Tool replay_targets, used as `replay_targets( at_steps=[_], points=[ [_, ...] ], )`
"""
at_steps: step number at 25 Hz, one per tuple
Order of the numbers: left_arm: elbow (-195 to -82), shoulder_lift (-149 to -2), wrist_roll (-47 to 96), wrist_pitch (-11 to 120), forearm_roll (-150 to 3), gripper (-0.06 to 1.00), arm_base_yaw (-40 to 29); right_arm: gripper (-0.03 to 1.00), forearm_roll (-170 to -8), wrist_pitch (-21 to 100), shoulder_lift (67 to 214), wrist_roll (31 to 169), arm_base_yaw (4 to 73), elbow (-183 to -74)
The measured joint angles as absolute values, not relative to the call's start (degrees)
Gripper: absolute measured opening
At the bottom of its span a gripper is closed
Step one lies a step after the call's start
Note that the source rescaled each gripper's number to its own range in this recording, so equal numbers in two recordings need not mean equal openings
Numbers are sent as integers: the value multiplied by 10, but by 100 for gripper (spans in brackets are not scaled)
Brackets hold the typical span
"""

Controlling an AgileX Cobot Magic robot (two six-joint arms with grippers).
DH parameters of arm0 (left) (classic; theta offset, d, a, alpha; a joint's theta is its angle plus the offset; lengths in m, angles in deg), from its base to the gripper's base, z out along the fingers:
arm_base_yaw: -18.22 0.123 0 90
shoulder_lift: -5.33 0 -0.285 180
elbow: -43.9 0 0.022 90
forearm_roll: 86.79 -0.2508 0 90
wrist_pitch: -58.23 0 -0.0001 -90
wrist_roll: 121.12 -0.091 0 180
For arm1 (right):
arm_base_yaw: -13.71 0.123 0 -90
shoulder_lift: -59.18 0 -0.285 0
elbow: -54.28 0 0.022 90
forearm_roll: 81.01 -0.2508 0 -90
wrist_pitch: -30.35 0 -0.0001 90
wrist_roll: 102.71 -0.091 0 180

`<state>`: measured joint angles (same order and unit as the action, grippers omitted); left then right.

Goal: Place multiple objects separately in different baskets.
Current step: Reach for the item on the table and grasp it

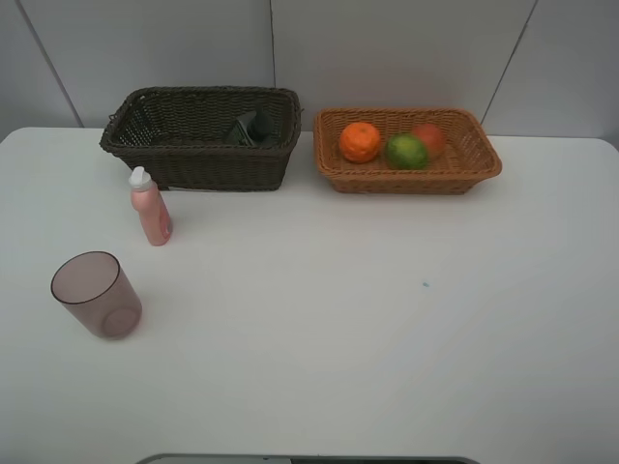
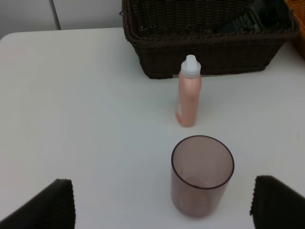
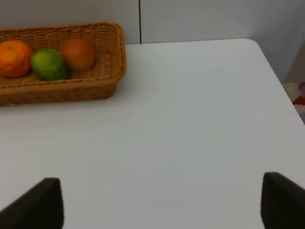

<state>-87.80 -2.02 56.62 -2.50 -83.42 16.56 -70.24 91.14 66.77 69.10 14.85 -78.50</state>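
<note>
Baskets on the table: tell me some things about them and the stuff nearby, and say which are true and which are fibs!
1. The orange lies in the light basket. True.
2. The pink bottle lies inside the dark basket. False: it stands upright on the table, in front of that basket.
3. The green fruit sits between the orange and the peach. True.
4. The dark basket is empty. False: a dark grey bottle lies in it.
5. The mauve cup stands on the table. True.
</note>
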Motion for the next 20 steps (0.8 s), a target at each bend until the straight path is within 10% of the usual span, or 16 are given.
replay_targets(
  at_steps=[20],
  points=[
    [-878,-20,566,-25,-834,95,166,79,-742,910,668,762,149,-784]
  ],
)
